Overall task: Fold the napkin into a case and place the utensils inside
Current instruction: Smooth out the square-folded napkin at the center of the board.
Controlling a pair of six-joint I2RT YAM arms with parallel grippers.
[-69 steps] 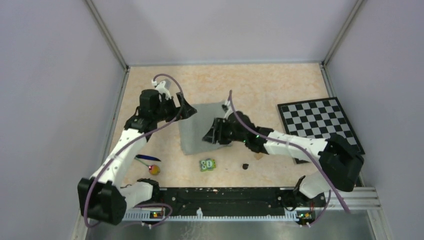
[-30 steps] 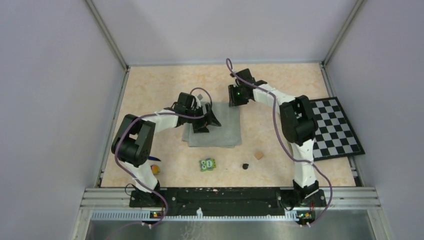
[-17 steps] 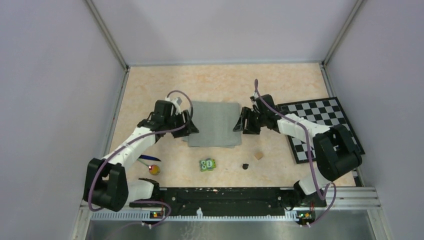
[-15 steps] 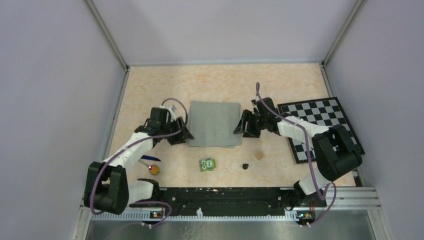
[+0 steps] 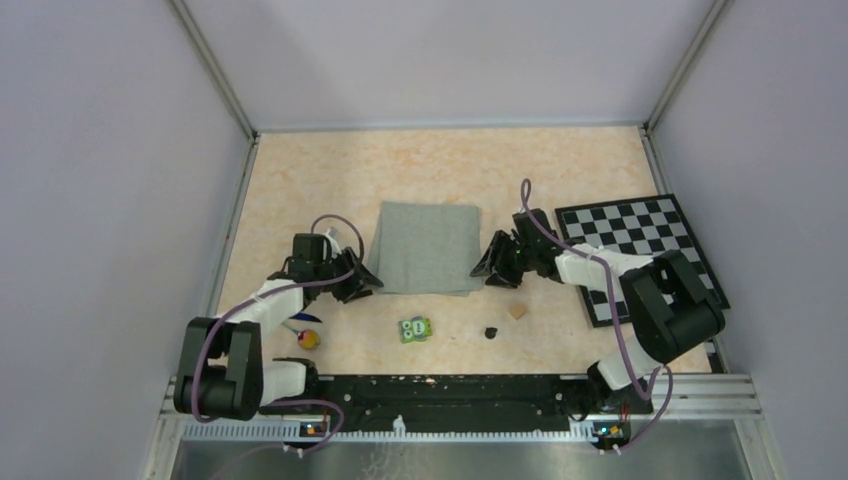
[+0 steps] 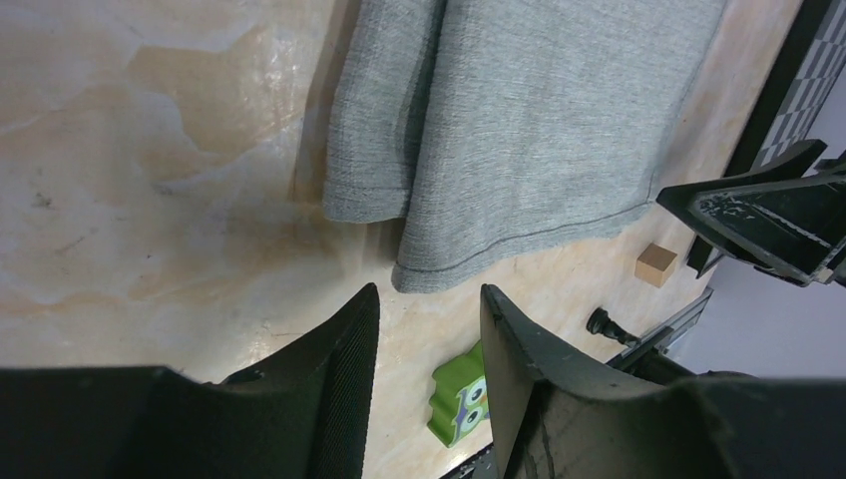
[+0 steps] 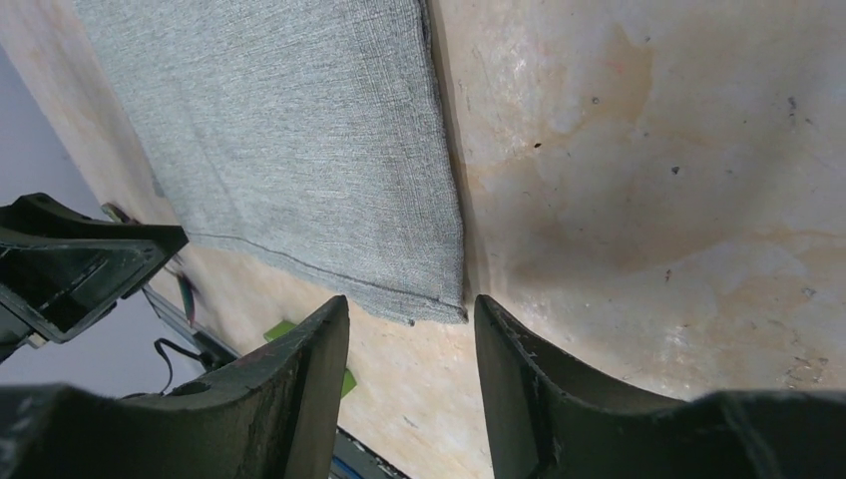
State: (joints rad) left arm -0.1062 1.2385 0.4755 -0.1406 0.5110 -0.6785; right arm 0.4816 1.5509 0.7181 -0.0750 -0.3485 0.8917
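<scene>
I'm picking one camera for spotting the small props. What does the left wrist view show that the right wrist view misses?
Left wrist only: the tan cube, a small black piece, the checkerboard mat's edge. Right wrist only: the right edge of the napkin up close. Both: the napkin, the green block, a sliver in the right wrist view.

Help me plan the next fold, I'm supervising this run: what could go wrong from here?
1. At the napkin's near left corner the layers lie offset; the open left fingers might pinch only one, undoing the fold.
2. The green owl block sits just in front of the near edge; pulled cloth could snag it.
3. The utensils lie beside the left arm, which could knock them away.
</scene>
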